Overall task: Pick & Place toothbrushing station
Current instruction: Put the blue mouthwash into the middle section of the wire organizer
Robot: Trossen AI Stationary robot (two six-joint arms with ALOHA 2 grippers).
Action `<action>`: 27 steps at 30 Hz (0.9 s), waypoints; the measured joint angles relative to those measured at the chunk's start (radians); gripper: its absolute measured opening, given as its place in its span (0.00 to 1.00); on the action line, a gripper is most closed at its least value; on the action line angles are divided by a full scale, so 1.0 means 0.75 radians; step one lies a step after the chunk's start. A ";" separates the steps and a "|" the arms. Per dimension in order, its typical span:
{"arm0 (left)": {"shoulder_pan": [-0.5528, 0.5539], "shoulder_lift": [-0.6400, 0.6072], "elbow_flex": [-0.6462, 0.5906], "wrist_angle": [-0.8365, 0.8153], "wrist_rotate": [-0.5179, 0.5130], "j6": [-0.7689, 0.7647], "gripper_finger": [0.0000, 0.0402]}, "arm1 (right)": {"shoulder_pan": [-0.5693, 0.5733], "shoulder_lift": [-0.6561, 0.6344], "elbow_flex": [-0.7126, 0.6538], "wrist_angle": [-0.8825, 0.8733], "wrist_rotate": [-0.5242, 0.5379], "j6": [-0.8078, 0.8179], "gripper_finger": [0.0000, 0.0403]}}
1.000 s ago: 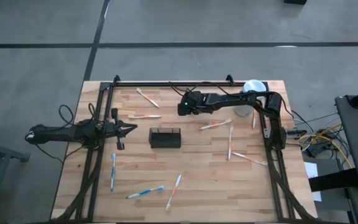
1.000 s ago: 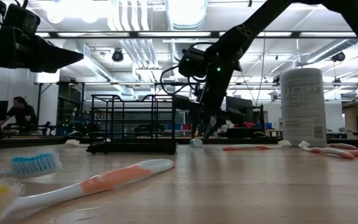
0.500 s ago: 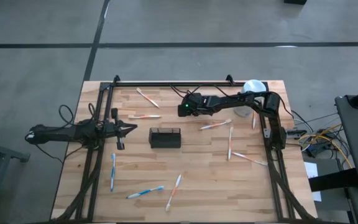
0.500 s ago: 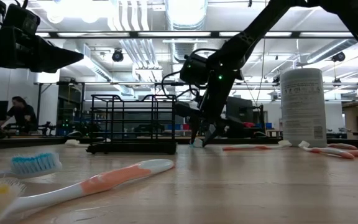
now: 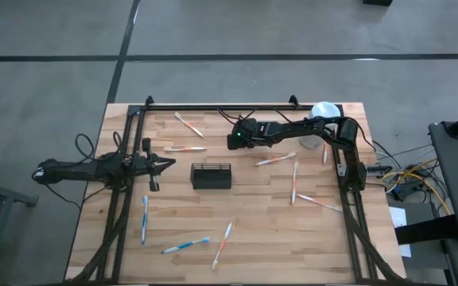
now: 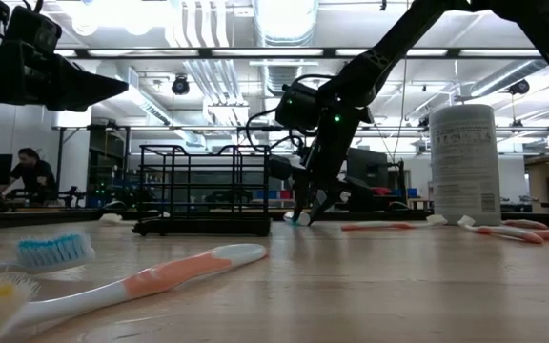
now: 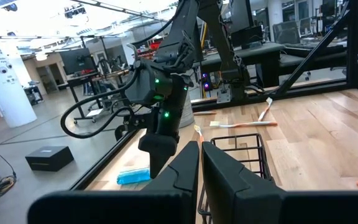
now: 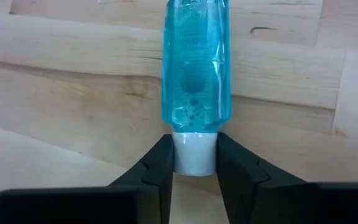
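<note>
Right gripper: arm stretched low over the table's far middle, fingers pinching the white cap of a blue tube. Left gripper: level at the left edge, fingers pressed together. Wire-mesh basket: mid-table between both arms, holding nothing visible.

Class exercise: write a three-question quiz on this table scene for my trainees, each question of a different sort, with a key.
1. True or false: the white-topped canister stands inside the black wire basket.
2. Pick one: the right tool has its fingers on either side of A) a toothbrush, B) the capped end of a blue tube, C) the basket's rim.
3. Fill in: the left tool, beside the basket, has its fingers ____.

Key: 1 false; 2 B; 3 shut.
</note>
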 joint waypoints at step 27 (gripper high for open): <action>0.000 0.000 0.000 0.000 0.000 0.000 0.06 | 0.057 -0.584 0.008 -0.018 -0.055 -0.672 0.22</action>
